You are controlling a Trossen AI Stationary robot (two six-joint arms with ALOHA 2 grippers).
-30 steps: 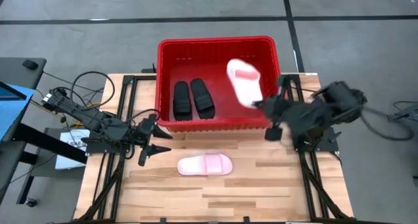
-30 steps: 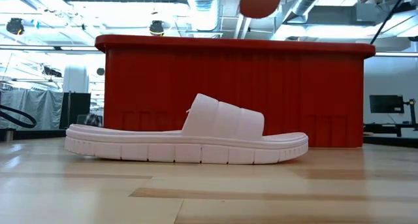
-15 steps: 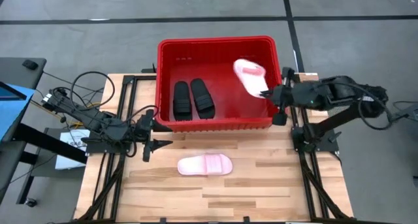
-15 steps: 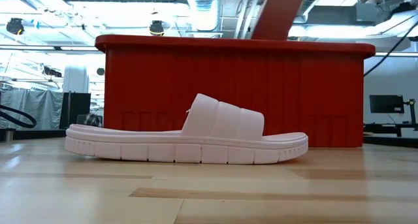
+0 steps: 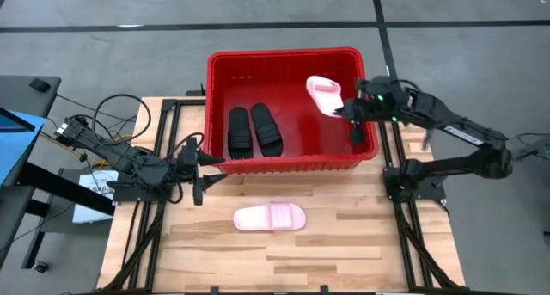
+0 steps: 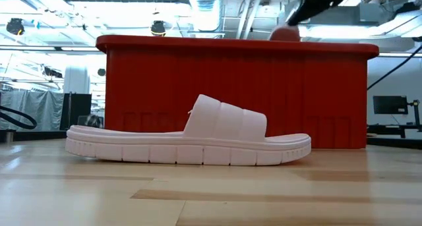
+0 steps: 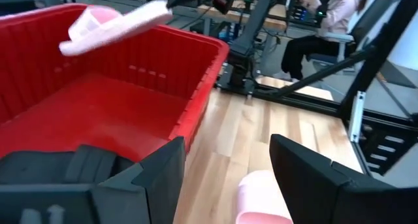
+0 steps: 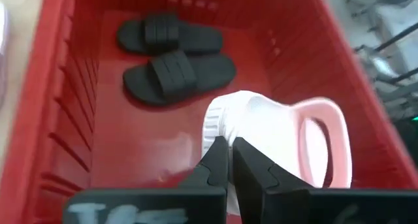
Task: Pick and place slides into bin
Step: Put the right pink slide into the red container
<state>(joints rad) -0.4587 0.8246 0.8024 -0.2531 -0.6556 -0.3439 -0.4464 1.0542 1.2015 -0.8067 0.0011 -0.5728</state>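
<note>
A: How far along are we?

B: Both black rubber slides (image 5: 253, 129) lie in the big red slotted plastic bin (image 5: 284, 56). Our right gripper (image 5: 344, 112) is clamped on one pale pink slide (image 5: 326, 95) above the bin.

A: What's left?

B: The other pink slide (image 5: 270, 217) on the wooden table (image 5: 344, 243); our left gripper (image 5: 206, 160) waits nearby, jaws wide, empty.

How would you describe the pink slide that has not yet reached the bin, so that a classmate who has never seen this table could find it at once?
Start at the big red bin at the far edge of the wooden table. In front of its near wall, one pale pink slide lies flat on the bare wood. Its twin hangs over the bin in the right gripper, and the black pair lies inside.
</note>
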